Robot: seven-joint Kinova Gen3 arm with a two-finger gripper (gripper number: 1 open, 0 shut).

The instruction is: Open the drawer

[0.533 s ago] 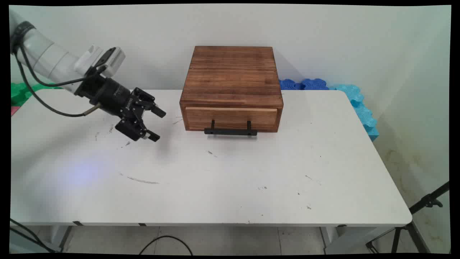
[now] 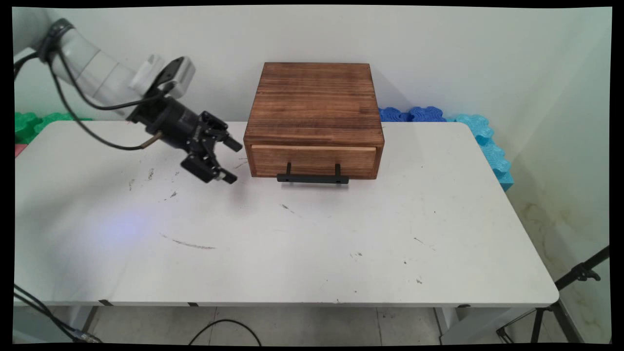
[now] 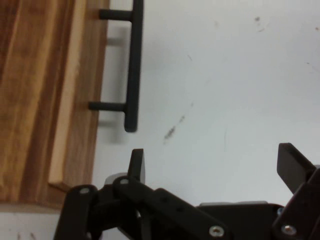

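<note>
A brown wooden box [image 2: 314,109] with a single drawer stands at the back middle of the white table [image 2: 292,243]. The drawer front [image 2: 314,161] carries a black bar handle [image 2: 313,178] and sits flush with the box. My gripper [image 2: 234,162] hovers just left of the box's front left corner, open, with nothing between its fingers. In the hand view the box [image 3: 35,100] fills the left side, the handle [image 3: 131,65] runs down beside it, and my gripper [image 3: 212,162] points at bare tabletop beside the handle's near end.
Blue foam pieces [image 2: 480,134] lie behind and along the table's far right edge; green foam [image 2: 29,122] sits at the far left. A black tripod [image 2: 560,297] stands off the table's right front corner. Scuff marks dot the tabletop.
The gripper has moved right and slightly toward the back, closing in on the box's left front corner. Its fingers stay open. The box and drawer have not moved.
</note>
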